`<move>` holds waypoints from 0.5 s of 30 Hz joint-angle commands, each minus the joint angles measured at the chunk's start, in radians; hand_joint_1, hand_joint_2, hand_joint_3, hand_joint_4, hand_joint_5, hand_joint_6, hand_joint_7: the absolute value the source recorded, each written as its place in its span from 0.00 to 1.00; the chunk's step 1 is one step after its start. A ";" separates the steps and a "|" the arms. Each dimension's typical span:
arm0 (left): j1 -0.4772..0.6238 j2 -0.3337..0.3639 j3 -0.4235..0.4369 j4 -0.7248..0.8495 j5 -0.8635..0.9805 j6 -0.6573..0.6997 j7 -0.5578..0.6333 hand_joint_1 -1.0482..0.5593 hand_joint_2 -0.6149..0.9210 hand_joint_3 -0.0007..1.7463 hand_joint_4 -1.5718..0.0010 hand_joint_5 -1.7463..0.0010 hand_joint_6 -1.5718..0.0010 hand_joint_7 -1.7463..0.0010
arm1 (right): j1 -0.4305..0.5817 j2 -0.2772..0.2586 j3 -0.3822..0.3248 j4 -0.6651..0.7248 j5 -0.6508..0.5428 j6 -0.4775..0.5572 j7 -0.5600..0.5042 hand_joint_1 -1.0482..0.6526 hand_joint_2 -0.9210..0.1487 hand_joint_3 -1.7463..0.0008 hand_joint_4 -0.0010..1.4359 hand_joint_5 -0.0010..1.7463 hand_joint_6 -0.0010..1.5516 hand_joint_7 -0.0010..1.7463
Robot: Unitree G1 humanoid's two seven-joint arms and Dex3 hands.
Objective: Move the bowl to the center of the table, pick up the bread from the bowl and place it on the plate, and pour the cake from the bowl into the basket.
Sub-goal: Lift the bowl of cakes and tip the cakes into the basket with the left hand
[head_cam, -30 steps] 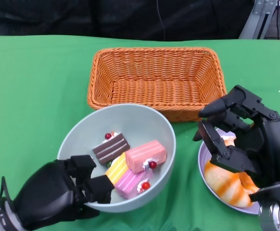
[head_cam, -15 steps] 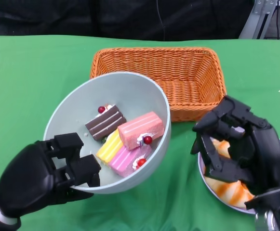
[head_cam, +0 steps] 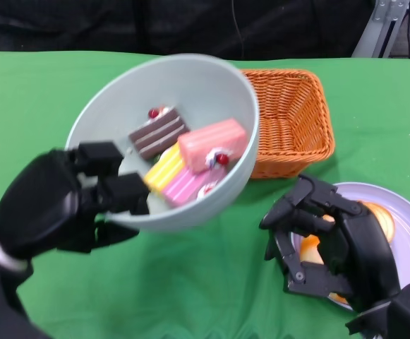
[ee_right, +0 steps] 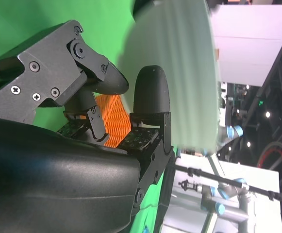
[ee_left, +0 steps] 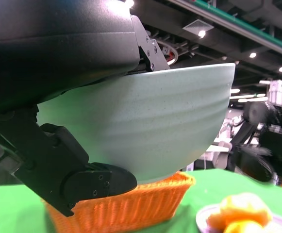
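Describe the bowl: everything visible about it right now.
The bowl is pale grey-green, round and deep, smooth with a faint speckle, like plastic or glazed ceramic. The left hand grips its near rim, holding it off the table in front of the orange basket. It holds cake slices: a chocolate one, a pink one, a yellow one and a purple-pink one. The left wrist view shows its rounded underside above the basket.

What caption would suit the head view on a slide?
Left hand lifts the bowl of cakes toward the basket.
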 commanded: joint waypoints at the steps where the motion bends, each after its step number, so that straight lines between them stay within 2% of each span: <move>1: -0.073 -0.017 0.006 0.051 -0.074 -0.020 -0.087 0.60 0.74 0.64 0.57 0.00 0.51 0.21 | 0.010 0.003 0.015 0.017 -0.010 -0.035 -0.008 0.58 0.47 0.27 0.54 0.94 0.43 0.82; 5: -0.130 -0.058 0.004 0.110 -0.134 -0.017 -0.195 0.59 0.78 0.58 0.58 0.00 0.53 0.19 | 0.010 0.005 0.034 0.044 0.003 -0.056 0.006 0.58 0.46 0.26 0.55 0.93 0.44 0.82; 10: -0.197 -0.115 0.007 0.190 -0.189 -0.020 -0.295 0.59 0.83 0.47 0.55 0.07 0.54 0.19 | 0.016 -0.005 0.052 0.048 -0.036 -0.062 -0.002 0.57 0.47 0.27 0.54 0.92 0.44 0.81; 15: -0.249 -0.178 0.006 0.279 -0.260 -0.029 -0.385 0.58 0.86 0.46 0.56 0.04 0.56 0.17 | 0.016 -0.007 0.062 0.054 -0.038 -0.061 0.001 0.56 0.43 0.31 0.55 0.91 0.45 0.80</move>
